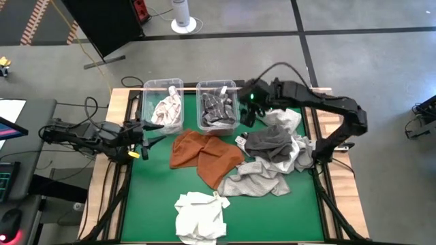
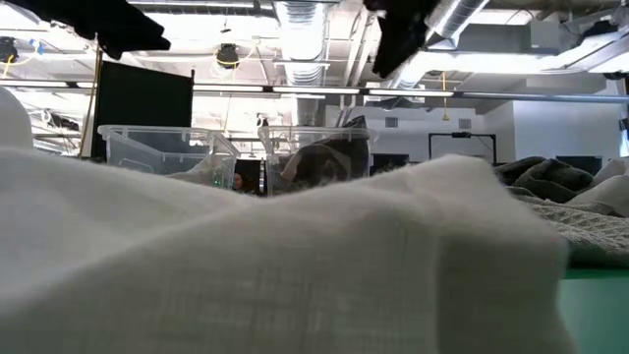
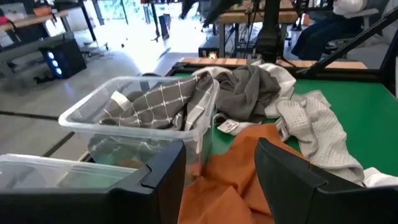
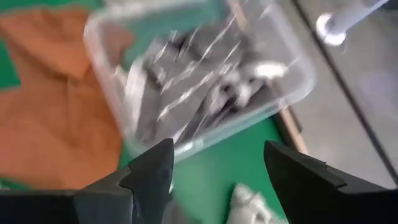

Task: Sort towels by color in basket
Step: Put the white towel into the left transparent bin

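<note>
Soft white cloth (image 2: pixel 275 265), loosely woven, filled about the lower half of the low view; from above it lay crumpled at the near edge of my green table (image 1: pixel 150 197). Beyond it the rust-orange towel (image 1: pixel 204 155) spread flat in broad folds, just beside the two clear plastic bins. The right bin (image 1: pixel 216 105) held the grey towel with white grid (image 3: pixel 155 106), bunched and spilling toward its rim. The left bin (image 1: pixel 162 105) held a pale, thinly checked cloth (image 1: pixel 167 109). To the right, a dark grey towel (image 1: pixel 269 143) sat heaped on a light grey, waffle-textured one (image 1: pixel 255 182), with more white cloth under them.

My right gripper (image 1: pixel 246 109) hung at the right bin's outer edge, fingers spread apart and holding nothing. My left gripper (image 1: pixel 151 133) waited near the table's left edge, fingers likewise parted and empty.
</note>
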{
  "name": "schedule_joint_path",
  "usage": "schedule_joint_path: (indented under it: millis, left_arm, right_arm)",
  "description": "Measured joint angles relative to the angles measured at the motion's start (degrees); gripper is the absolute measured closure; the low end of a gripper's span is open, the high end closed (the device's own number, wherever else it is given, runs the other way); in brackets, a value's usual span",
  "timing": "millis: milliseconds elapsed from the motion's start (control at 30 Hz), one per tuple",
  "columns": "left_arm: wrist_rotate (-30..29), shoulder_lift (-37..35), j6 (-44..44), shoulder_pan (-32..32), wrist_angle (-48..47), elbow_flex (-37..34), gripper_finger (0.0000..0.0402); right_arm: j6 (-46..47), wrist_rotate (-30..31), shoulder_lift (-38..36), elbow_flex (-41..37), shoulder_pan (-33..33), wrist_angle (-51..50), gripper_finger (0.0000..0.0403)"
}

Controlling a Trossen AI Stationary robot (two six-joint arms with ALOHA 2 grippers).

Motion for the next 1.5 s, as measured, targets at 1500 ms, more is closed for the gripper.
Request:
schedule_joint_path:
  millis: [1500]
  left_arm:
    - [28.5,57.7,1.5,-0.6,4.2,13.9,0.0221]
  right_arm:
    - [14.2,26.4,-11.2,-29.3,29.8,27.0,0.0122]
